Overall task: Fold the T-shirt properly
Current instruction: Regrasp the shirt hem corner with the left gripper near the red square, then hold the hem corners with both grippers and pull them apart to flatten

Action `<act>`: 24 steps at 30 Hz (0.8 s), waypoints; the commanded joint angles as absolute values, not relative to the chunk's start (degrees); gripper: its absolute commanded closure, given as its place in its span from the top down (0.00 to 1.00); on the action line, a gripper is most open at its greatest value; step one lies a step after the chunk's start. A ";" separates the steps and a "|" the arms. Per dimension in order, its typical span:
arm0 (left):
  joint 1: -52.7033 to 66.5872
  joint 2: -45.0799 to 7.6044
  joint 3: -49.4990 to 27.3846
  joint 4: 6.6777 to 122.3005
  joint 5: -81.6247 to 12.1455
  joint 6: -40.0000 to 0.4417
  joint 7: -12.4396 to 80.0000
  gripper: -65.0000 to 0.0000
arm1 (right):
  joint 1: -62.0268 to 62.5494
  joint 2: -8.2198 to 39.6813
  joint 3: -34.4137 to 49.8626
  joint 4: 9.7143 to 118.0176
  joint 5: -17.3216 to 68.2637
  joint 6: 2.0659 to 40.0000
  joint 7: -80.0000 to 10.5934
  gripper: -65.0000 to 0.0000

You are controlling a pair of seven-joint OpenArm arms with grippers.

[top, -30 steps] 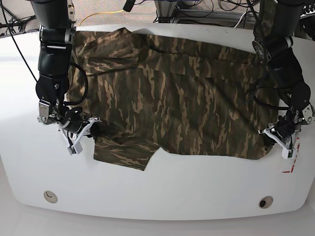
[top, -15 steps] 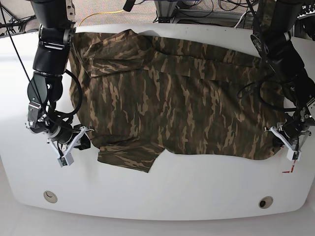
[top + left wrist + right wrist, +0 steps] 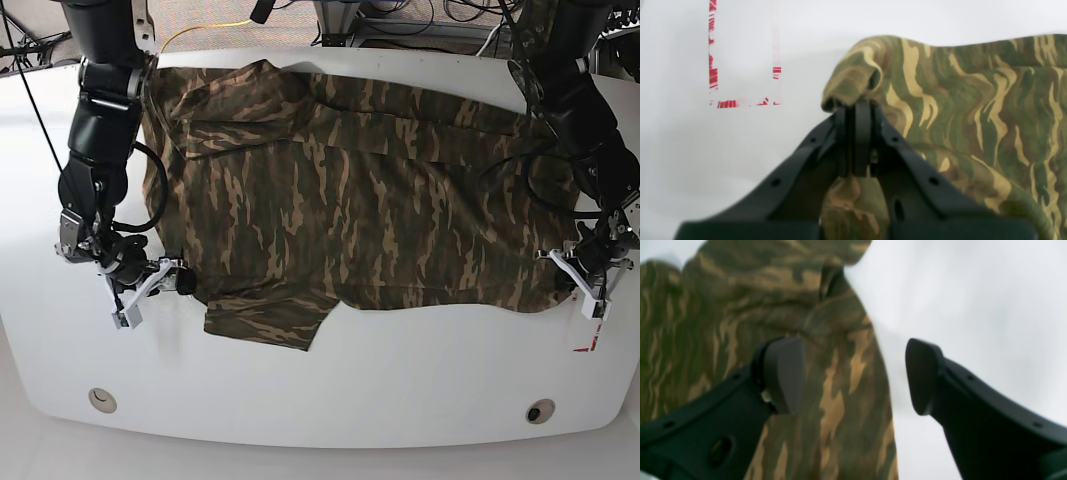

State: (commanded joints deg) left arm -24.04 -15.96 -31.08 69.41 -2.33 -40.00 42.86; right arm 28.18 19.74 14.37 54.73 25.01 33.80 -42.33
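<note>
White table carries the soft camouflage T-shirt spread flat, far edge partly hidden by arms; left gripper clamps a bunched hem corner, right gripper gapes wide, blurred, over a sleeve edge.

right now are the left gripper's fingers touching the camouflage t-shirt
Touching. The left wrist view shows the left gripper with its black fingers pressed together on a bunched corner of the soft olive, brown and tan camouflage T-shirt, cloth showing above and below them.
</note>
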 joint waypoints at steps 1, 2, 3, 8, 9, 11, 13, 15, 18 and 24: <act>-24.04 -15.96 -31.08 69.41 -2.33 -40.00 42.86 0.00 | 29.23 19.82 14.29 52.35 25.01 33.89 -41.45 0.68; -24.04 -15.96 -31.08 69.41 -2.33 -40.00 42.86 0.00 | 29.93 19.82 14.29 50.51 25.01 33.89 -40.84 0.68; -24.04 -15.96 -31.08 69.41 -2.33 -40.00 42.86 0.00 | 30.73 19.91 14.29 48.31 25.01 33.89 -39.96 0.68; -23.69 -15.96 -31.08 69.58 -2.24 -40.00 42.86 0.00 | 31.60 19.82 10.77 45.23 25.01 33.89 -36.62 0.68; -23.16 -15.96 -31.08 69.67 -2.24 -40.00 42.86 0.00 | 31.60 19.74 9.71 45.14 25.01 33.89 -36.18 0.68; -22.55 -15.96 -31.08 69.76 -2.24 -40.00 42.86 0.00 | 31.25 19.56 8.13 45.05 25.01 33.89 -35.30 0.67; -22.46 -15.96 -31.08 69.76 -2.24 -40.00 42.86 0.00 | 30.73 18.59 7.16 44.88 25.01 33.71 -33.98 0.67; -22.46 -15.96 -31.08 69.76 -2.33 -40.00 42.86 0.00 | 29.41 18.24 6.73 44.44 25.01 33.54 -32.84 0.67; -22.46 -15.96 -31.08 69.76 -2.42 -40.00 42.86 0.00 | 29.05 18.15 6.73 44.18 25.01 33.54 -32.13 0.67; -22.37 -15.96 -31.16 69.76 -2.42 -40.00 42.86 0.00 | 28.88 18.07 6.73 44.18 25.01 33.45 -31.96 0.67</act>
